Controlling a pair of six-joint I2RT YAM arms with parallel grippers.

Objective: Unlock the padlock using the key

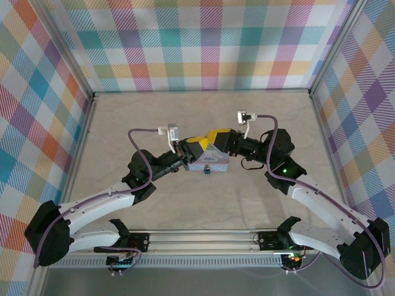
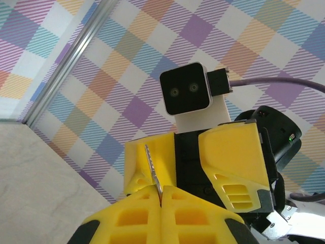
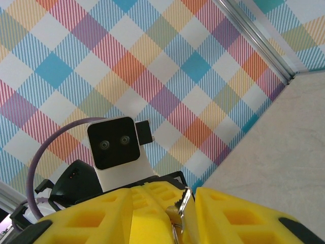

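**Key pinched in the left gripper, lock not yet opened**

A pale, stone-patterned table (image 1: pixel 154 209) lay inside plaid walls (image 1: pixel 203 43), and both arms met over its middle, above a pale blue tin (image 1: pixel 213 162). The left gripper (image 2: pixel 161 197) was closed tight on the key (image 2: pixel 152 170). The key was a thin grey sliver with a toothed edge. It stood up out of the seam between the yellow pads, leaning slightly left, with its head buried.

The right gripper (image 2: pixel 187 168) faced it at close range, with a dark gap between its two yellow fingers. In the right wrist view a small, bright, bent piece of metal (image 3: pixel 181 206) sat in that gap. I could not tell whether the fingers pinched it or whether it belonged to the lock. From above, a tiny dark bluish spot at the tin's near edge looked like the padlock (image 1: pixel 210 170), on the near side of both grippers.

The likeliest failure seemed to be the key itself. So thin a blade, held in soft pads, could twist or slide back if its tip met the lock body instead of the keyway. If dropped, it would be hard to pick up off the flat table. With the fingers this close, a small misjudged approach could also knock yellow pad against yellow pad and push the key off line.
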